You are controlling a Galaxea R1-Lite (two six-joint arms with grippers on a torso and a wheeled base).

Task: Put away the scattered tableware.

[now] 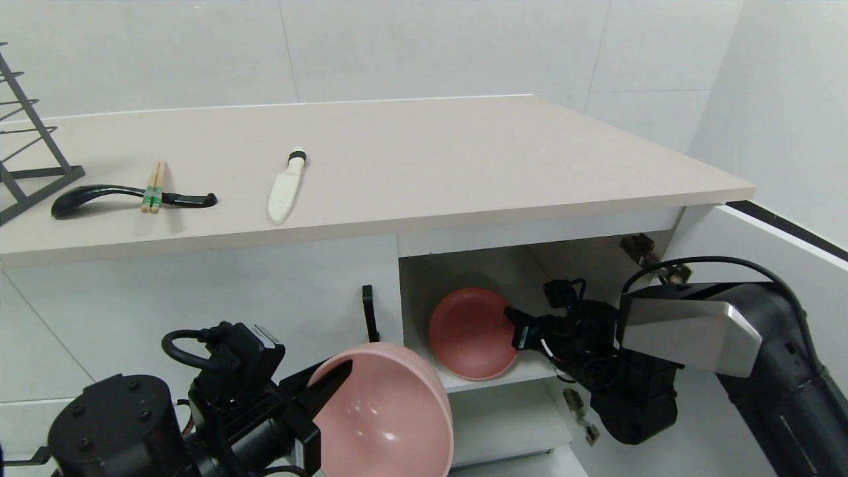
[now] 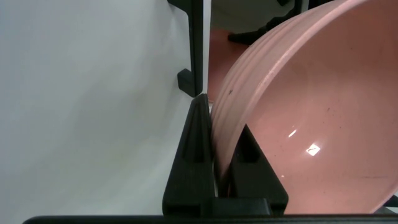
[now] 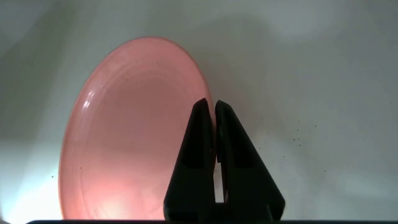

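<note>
My left gripper [image 1: 326, 389] is shut on the rim of a pale pink bowl [image 1: 391, 411], held tilted low in front of the closed cabinet door. The left wrist view shows the bowl [image 2: 311, 112] with its rim pinched between the left gripper's [image 2: 222, 134] fingers. Inside the open cabinet, a darker pink plate [image 1: 467, 334] stands tilted on edge on the shelf [image 1: 530, 372]. My right gripper [image 1: 513, 329] is shut on its right rim. In the right wrist view the plate [image 3: 124, 137] sits against the white cabinet wall, clamped by the right gripper [image 3: 213, 118].
On the counter lie a black ladle [image 1: 99, 197], a pair of chopsticks [image 1: 154, 187] across it, and a white knife [image 1: 286, 187]. A dark wire rack [image 1: 26, 152] stands at the far left. A black door handle [image 1: 368, 311] is left of the opening; the open door [image 1: 762, 232] swings out right.
</note>
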